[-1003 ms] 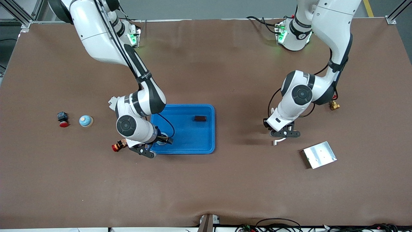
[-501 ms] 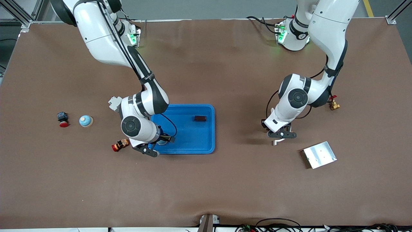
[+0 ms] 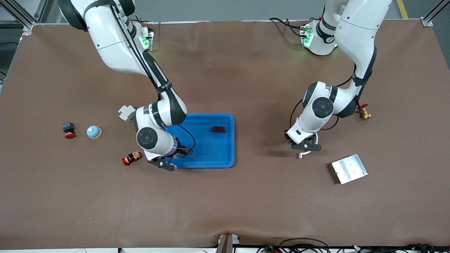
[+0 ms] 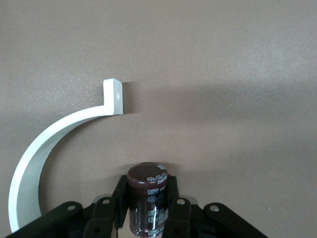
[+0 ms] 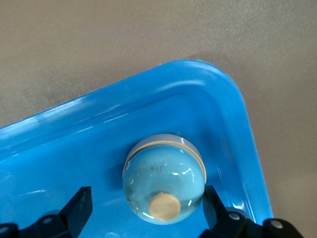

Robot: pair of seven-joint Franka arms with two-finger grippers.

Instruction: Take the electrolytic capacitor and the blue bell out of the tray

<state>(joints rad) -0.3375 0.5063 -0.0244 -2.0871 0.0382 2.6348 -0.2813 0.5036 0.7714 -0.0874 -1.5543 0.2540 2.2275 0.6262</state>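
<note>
Both spread fingers of right gripper point(image 5: 143, 210) flank bell point(image 5: 164, 186) in tray point(image 5: 237, 124).

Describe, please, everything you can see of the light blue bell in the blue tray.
The light blue glossy dome-shaped bell has a round tan button on top and a pale rim at its base. It sits upright in a corner of the blue plastic tray, near the tray's wall. The right end effector straddles it, fingers open on either side, one finger close against the dome.
</note>
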